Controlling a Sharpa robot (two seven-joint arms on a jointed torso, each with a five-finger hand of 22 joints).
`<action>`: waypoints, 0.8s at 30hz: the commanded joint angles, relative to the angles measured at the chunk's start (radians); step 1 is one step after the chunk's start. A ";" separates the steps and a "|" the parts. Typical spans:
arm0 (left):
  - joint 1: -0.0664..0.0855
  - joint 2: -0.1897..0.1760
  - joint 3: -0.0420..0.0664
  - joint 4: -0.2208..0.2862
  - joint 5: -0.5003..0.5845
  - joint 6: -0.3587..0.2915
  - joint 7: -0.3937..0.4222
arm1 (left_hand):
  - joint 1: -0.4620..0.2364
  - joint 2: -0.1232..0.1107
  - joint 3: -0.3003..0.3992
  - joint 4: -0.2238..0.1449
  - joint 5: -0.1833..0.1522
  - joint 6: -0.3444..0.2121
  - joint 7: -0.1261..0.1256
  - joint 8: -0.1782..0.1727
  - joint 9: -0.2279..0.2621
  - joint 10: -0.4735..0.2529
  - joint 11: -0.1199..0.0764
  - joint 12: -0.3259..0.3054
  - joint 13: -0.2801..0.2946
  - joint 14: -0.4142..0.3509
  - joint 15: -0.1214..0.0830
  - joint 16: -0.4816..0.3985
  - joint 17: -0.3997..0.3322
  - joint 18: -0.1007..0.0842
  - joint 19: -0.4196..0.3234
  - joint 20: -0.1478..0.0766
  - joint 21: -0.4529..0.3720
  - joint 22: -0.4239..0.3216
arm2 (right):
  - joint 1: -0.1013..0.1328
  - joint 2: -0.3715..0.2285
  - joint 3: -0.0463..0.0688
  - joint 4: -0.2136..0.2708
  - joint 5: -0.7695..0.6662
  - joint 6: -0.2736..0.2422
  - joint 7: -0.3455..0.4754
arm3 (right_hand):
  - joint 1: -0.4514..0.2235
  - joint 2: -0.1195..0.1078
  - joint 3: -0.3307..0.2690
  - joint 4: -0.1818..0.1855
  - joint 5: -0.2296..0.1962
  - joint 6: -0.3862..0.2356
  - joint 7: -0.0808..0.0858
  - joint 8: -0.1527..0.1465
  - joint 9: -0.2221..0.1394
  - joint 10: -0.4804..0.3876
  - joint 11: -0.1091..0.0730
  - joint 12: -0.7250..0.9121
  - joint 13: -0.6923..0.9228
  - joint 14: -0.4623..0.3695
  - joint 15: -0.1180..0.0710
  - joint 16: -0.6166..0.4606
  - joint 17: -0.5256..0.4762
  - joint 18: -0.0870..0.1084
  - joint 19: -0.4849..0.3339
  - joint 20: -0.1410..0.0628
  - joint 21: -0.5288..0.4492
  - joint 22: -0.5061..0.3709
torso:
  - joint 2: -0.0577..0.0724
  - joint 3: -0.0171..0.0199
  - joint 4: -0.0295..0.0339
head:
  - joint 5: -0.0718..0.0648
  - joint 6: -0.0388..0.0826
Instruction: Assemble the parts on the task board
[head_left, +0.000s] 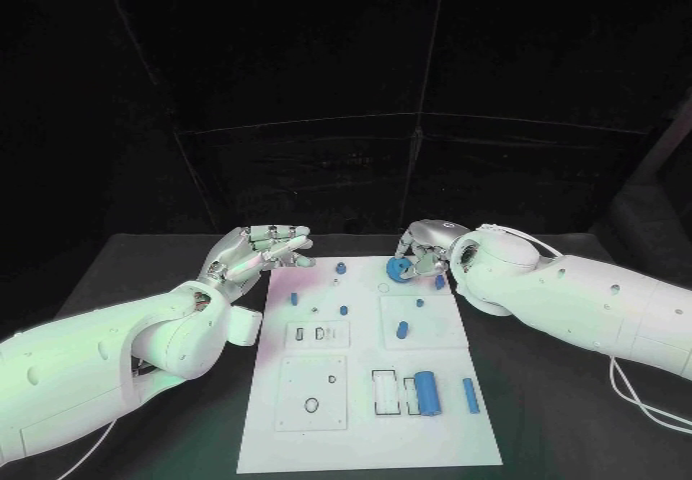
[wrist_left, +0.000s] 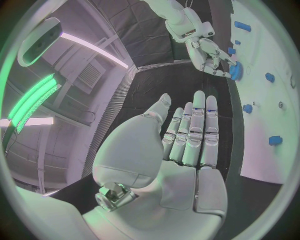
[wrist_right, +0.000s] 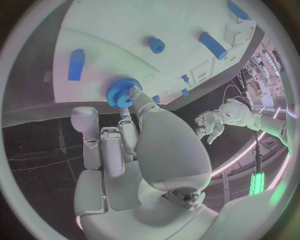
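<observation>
The white task board (head_left: 289, 440) lies in the middle of the black table. My right hand (head_left: 428, 250) is at the board's far right edge and grips a blue gear (head_left: 400, 267) with its fingertips. In the right wrist view a finger lies over the hub of the gear (wrist_right: 123, 92). The left wrist view shows the same gear (wrist_left: 235, 70) under the right hand (wrist_left: 206, 47). My left hand (head_left: 263, 250) hovers beside the board's far left corner. Its fingers (wrist_left: 194, 130) are stretched out and hold nothing.
A blue cylinder (head_left: 426, 392) and a blue bar (head_left: 470, 395) lie at the board's near right. Small blue pieces (head_left: 402, 328) sit further up the board, one of them (head_left: 294, 297) near the left edge. A cable (head_left: 635, 400) hangs by my right arm.
</observation>
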 joint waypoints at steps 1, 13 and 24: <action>0.001 -0.002 0.000 -0.001 -0.002 0.010 0.003 | -0.003 0.010 0.000 -0.005 0.002 0.006 0.009 -0.004 -0.001 0.003 -0.002 -0.006 -0.001 0.005 0.000 -0.006 0.002 0.014 0.007 -0.001 -0.005 -0.001 | 0.003 -0.007 0.001 0.052 0.001 -0.100 0.000 | -0.037 -0.018 0.047 0.025 0.020 0.055 -0.027 0.021 0.055 0.007 0.001 0.004 0.004 0.076 -0.005 0.006 0.133 -0.008 0.004 -0.003 0.007 0.004 | 0.000 -0.0007 -0.0003 | 0.005 0.001; 0.001 -0.003 0.000 0.002 -0.002 0.008 0.001 | -0.004 0.010 0.000 -0.005 0.002 0.006 0.009 -0.004 -0.001 0.003 -0.002 -0.006 -0.001 0.005 0.001 -0.006 0.002 0.014 0.007 -0.001 -0.005 -0.002 | 0.003 0.039 -0.001 0.144 -0.099 -0.137 -0.036 | -0.070 -0.041 0.086 0.035 0.030 0.041 -0.021 0.009 0.049 0.014 0.005 0.010 0.014 0.078 -0.001 0.009 0.143 -0.012 0.013 0.000 0.017 0.023 | 0.002 -0.0009 -0.0003 | 0.015 -0.001; 0.001 0.004 0.000 0.000 -0.002 0.009 0.001 | -0.004 0.010 0.000 -0.005 0.002 0.006 0.009 -0.004 -0.001 0.003 -0.002 -0.006 -0.001 0.005 0.001 -0.006 0.002 0.014 0.007 -0.001 -0.005 -0.002 | 0.001 0.158 -0.043 0.057 -0.116 -0.106 -0.044 | -0.075 -0.052 0.114 0.031 0.032 0.038 -0.018 0.005 0.047 0.012 0.007 0.007 0.012 0.079 0.000 0.011 0.147 -0.012 0.015 0.002 0.018 0.025 | 0.002 -0.0002 0.0033 | 0.018 -0.009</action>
